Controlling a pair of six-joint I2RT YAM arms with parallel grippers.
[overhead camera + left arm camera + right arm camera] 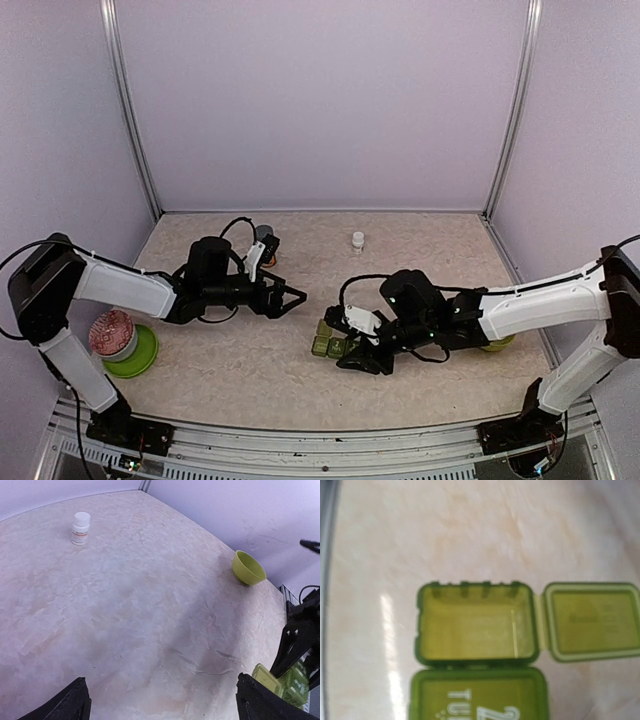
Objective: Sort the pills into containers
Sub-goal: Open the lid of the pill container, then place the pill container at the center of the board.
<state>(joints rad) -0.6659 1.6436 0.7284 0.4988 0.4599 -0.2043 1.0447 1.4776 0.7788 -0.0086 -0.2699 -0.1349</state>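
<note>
The containers are a dark olive-green pill box [327, 338] held up off the table. In the right wrist view its end compartment [475, 630] stands open and empty, its lid [592, 622] flipped out to the right. The neighbouring compartment [477, 695] is shut and carries white lettering. My right gripper [353, 357] holds the box. Its own fingers are out of its wrist view, and one black finger [283, 650] shows above the box [295, 687] in the left wrist view. My left gripper [161, 680] hangs open and empty over bare table, left of the box. No pills show clearly.
A white pill bottle [357, 240] stands at the back centre. One lime-green bowl [248, 568] sits behind the right arm. Another lime bowl [140, 355] at the left edge has a round tub of reddish specks [112, 334] beside it. A small orange-based object [267, 260] sits behind the left arm.
</note>
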